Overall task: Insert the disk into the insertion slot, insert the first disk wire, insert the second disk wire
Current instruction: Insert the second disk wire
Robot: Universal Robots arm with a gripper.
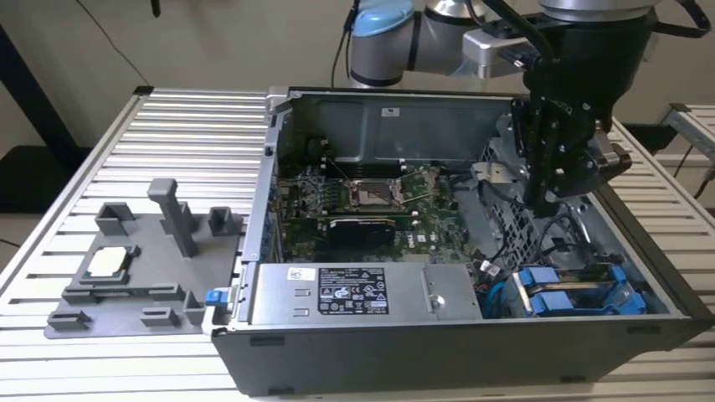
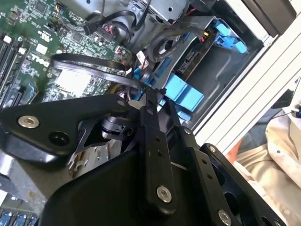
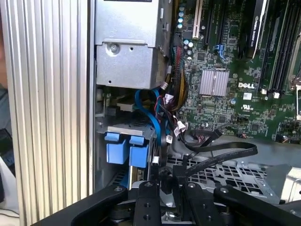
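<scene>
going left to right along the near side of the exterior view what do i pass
grey fixture block → power-supply box with the white sticker → disk in its blue carrier, in the case's corner on the exterior view's right

Arm [image 1: 386, 59] silver-grey, pale-blue joint cap [image 1: 381, 17]; pincer [image 1: 548, 203] black, flat bar linkages, round silver screws [image 2: 163, 193] at pivots.
</scene>
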